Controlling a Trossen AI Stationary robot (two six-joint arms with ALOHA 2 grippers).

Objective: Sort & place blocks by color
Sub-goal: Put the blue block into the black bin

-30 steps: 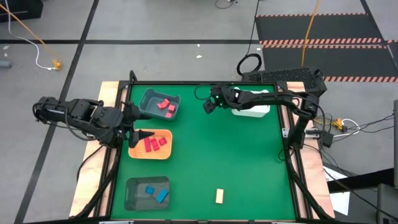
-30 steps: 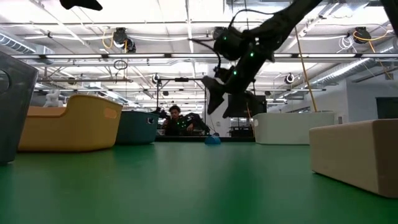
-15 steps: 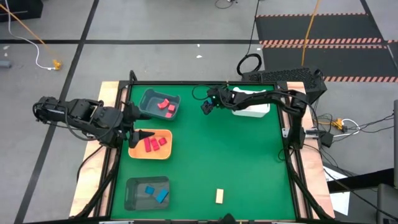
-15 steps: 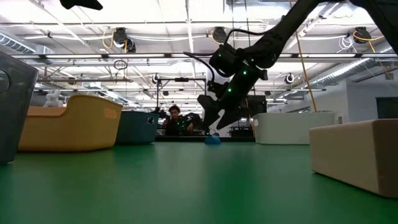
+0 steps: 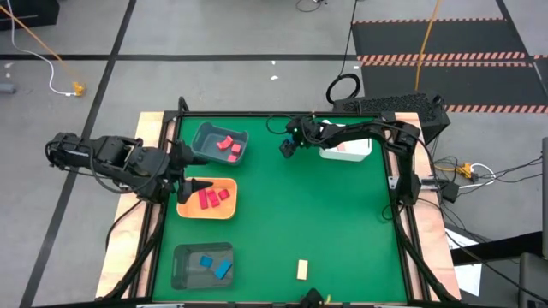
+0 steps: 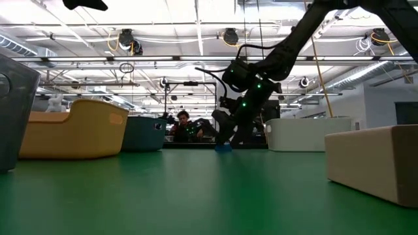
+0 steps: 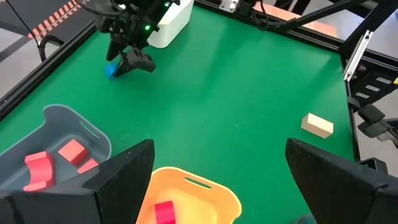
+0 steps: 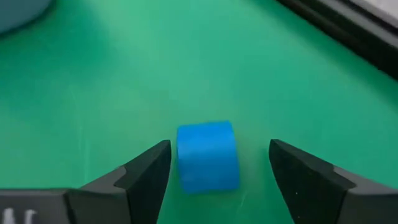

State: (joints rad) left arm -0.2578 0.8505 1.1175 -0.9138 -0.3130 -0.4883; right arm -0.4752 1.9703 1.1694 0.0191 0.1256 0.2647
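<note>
A small blue block (image 8: 207, 155) lies flat on the green mat near the table's far edge, also visible in the left wrist view (image 7: 111, 70). My right gripper (image 8: 220, 144) is open and low over the block, with one finger on either side of it and a gap at each. In the high view this gripper (image 5: 287, 145) sits just left of the white tray (image 5: 353, 152). My left gripper (image 7: 217, 180) waits open over the orange tray (image 5: 208, 198), which holds red blocks. A tan block (image 5: 302, 269) rests on the mat near the front edge.
A grey tray (image 5: 221, 144) at the far left holds red blocks, and a second grey tray (image 5: 204, 265) at the near left holds blue blocks. The middle of the green mat (image 5: 300, 205) is bare. A black frame rail runs along the table's edges.
My right gripper has come down toward the mat at the far side and now brackets the blue block. Its fingers have stayed open. The blocks have not moved.
</note>
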